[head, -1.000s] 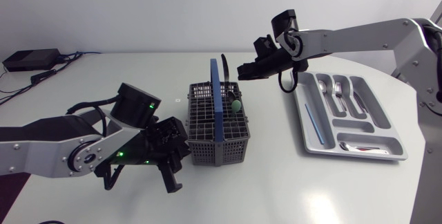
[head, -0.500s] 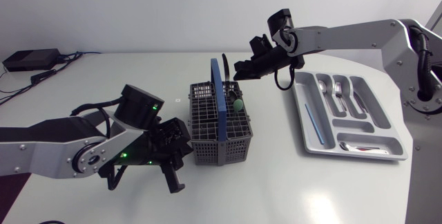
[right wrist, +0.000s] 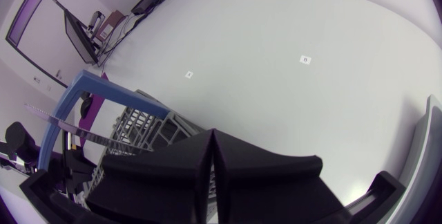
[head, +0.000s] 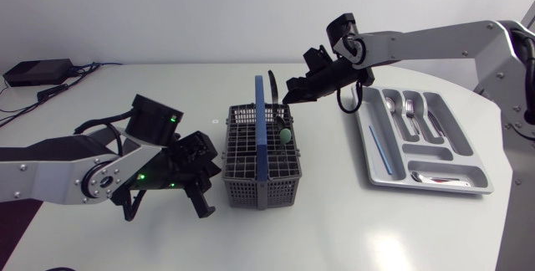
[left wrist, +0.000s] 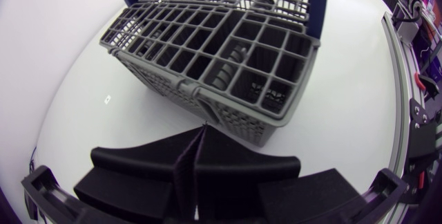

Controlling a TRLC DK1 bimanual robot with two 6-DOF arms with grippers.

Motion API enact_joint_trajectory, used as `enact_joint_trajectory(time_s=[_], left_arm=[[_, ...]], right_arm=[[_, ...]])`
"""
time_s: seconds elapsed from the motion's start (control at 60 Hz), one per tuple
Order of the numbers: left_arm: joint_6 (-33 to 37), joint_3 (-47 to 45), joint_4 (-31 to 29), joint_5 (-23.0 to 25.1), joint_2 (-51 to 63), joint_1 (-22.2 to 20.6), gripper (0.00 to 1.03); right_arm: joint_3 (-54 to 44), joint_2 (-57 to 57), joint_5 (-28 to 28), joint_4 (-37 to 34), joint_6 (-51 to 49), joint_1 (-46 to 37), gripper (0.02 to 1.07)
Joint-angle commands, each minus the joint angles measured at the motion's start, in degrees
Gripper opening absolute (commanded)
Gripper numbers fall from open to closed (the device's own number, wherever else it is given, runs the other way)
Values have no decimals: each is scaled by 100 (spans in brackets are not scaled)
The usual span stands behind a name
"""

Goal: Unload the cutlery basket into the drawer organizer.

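facing basket [head: 242, 166]: left claw [left wrist: 202, 131], right claw [right wrist: 210, 137], closed

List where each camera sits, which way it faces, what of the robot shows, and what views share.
Head view: fixed above the table, looking down on both arms, the blue-handled grey plastic cutlery basket and the grey drawer organizer.
Left wrist view: on the left arm's last link, facing the basket's side past its shut left gripper.
Right wrist view: on the right arm, looking over its shut right gripper at the basket and table.
Shared: all three show the basket.
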Motion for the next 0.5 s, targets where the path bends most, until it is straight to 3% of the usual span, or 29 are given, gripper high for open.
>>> enact_joint_trajectory(time_s=[0.0, 0.317, 0.483], left_arm=[[-12, -50, 41, -19, -51, 153, 20], [217, -58, -39, 104, -244, 741, 20], [217, -76, -504, 324, -789, 715, 20]], right_arm=[[-366, -190, -77, -180, -96, 99, 8], [-1227, -875, -77, -215, -316, 55, 8], [-1183, -954, -86, -224, -342, -164, 8]])
